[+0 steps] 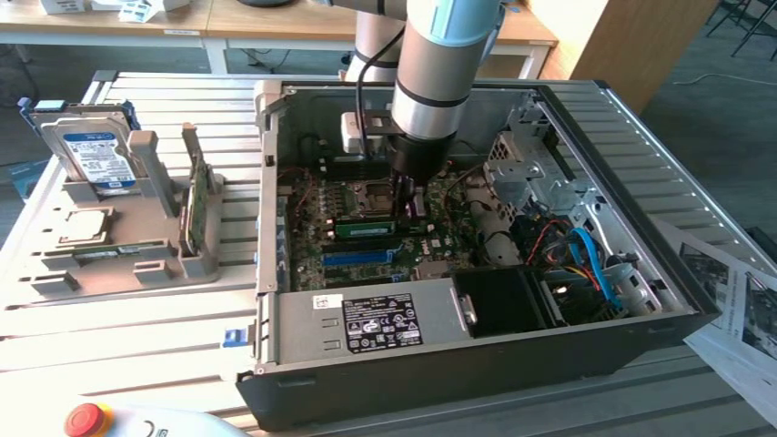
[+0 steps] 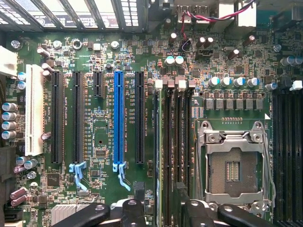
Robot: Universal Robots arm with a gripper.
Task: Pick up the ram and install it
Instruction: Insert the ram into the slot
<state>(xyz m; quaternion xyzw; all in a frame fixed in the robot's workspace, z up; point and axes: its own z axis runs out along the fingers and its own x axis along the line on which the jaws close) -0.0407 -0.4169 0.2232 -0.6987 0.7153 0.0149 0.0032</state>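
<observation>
The ram (image 1: 364,228), a narrow green stick, stands on edge in a memory slot on the motherboard inside the open computer case (image 1: 680,300). It sits just beside the empty processor socket (image 2: 234,165). My gripper (image 1: 410,202) hangs right over the end of the stick that lies toward the exterior view's right. In the wrist view the ram (image 2: 161,142) is a thin edge among the dark memory slots. My gripper (image 2: 164,212) is open, its dark fingers (image 2: 135,209) on either side of that row, apart from the stick.
A long blue slot (image 2: 118,120) and black card slots lie beside the memory rows. Cables and a drive cage (image 1: 529,168) crowd the case toward the exterior view's right. The power supply (image 1: 364,323) sits at the front. A grey rack (image 1: 122,246) outside holds a hard drive (image 1: 91,155) and a green card (image 1: 195,205).
</observation>
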